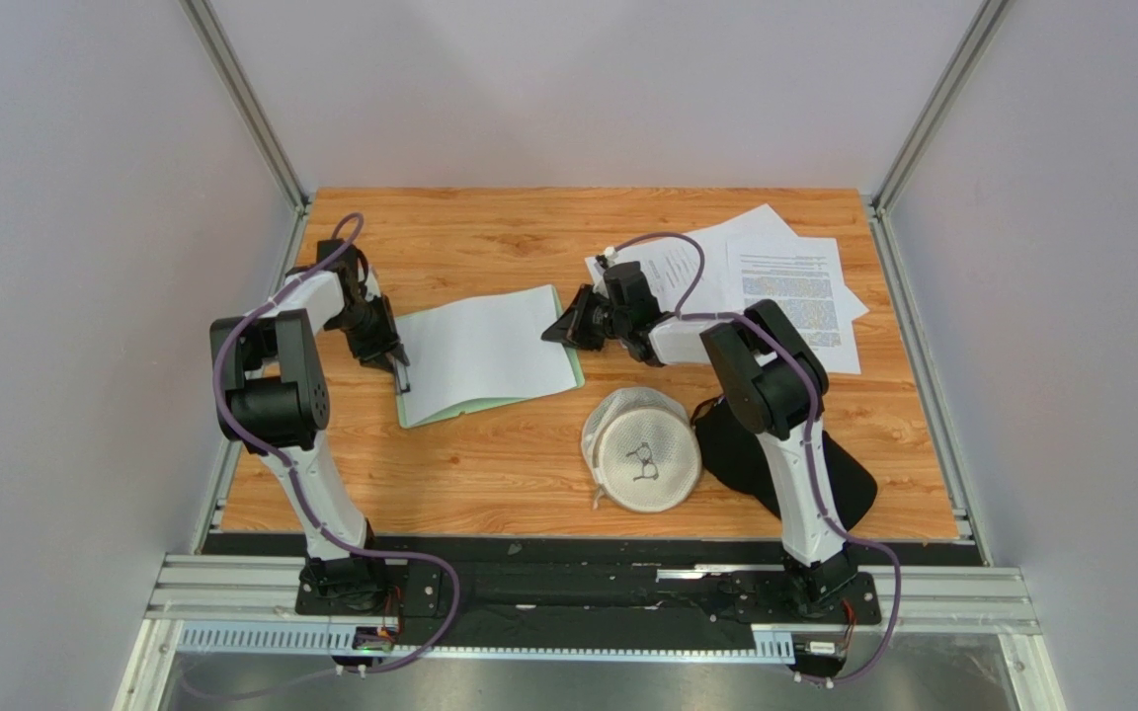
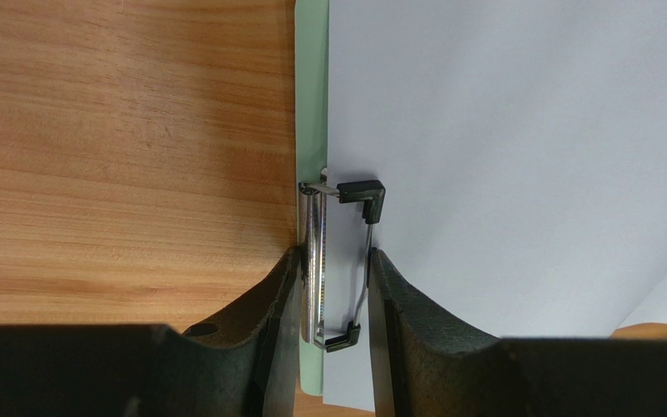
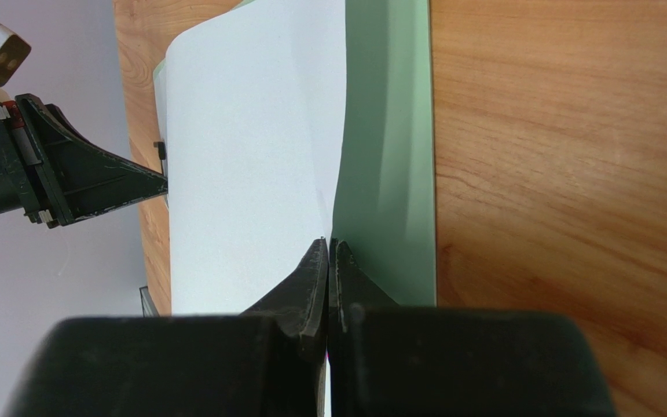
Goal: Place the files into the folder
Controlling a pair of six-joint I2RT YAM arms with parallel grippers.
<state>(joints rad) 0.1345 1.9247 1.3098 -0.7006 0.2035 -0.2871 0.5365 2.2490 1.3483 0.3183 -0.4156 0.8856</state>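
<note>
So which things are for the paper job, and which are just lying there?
For the job: flat light-green clipboard folder; its metal clip, gripped by the left gripper; plain white paper sheet, pinched by the right gripper; loose printed white sheets.
Just lying about: round white mesh bag; black cloth.

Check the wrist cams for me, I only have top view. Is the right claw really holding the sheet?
Observer: Yes. The right wrist view shows the right claw shut on the sheet's edge, with that edge bowed up off the folder.
Operator: And is the left claw on the clip?
Observer: The left wrist view shows the left claw closed round the clip, one finger on each side.
</note>
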